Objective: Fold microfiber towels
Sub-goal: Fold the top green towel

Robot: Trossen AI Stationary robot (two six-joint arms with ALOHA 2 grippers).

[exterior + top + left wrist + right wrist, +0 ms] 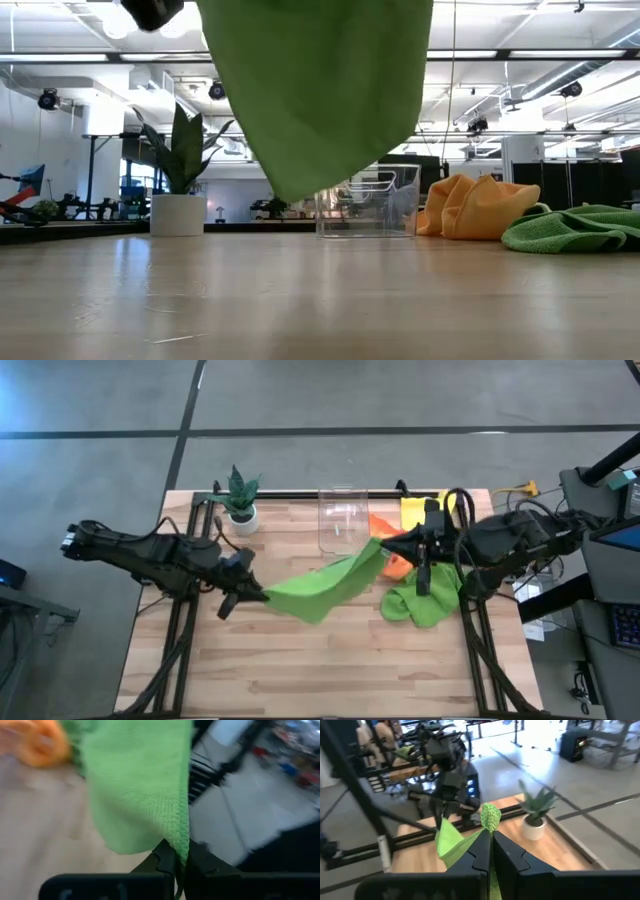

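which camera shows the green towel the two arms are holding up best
The high view: the lifted green towel hangs stretched between the left gripper and right gripper. The low view shows only its hanging middle; each wrist view shows just a pinched edge.

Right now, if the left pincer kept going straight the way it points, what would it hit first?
Probably the green towel it already pinches, stretched ahead of the left pincer toward the right pincer. Depth beyond the cloth is unclear.
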